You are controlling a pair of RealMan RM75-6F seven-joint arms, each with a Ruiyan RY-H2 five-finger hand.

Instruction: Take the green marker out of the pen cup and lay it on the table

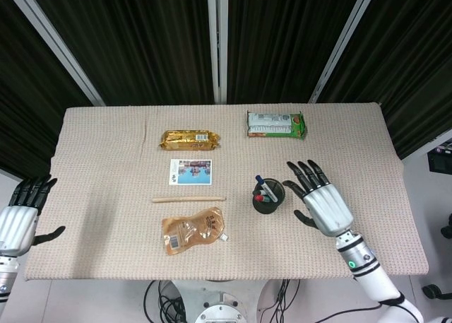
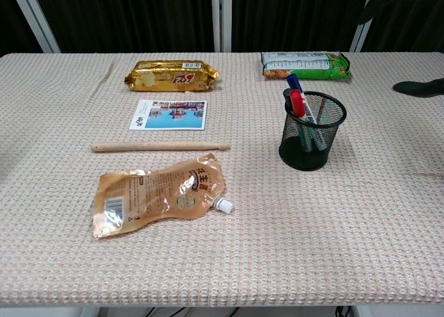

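The black mesh pen cup stands upright right of the table's middle. A blue-capped marker and a red-capped marker stick out of it. A greenish barrel shows dimly through the mesh, and I cannot make out its cap. My right hand hovers just right of the cup, palm down, fingers spread, holding nothing. In the chest view only its dark fingertips show at the right edge. My left hand stays off the table's left edge, fingers apart and empty.
A gold snack packet, a green snack packet, a picture card, a wooden stick and an orange spouted pouch lie on the woven cloth, all left of or behind the cup.
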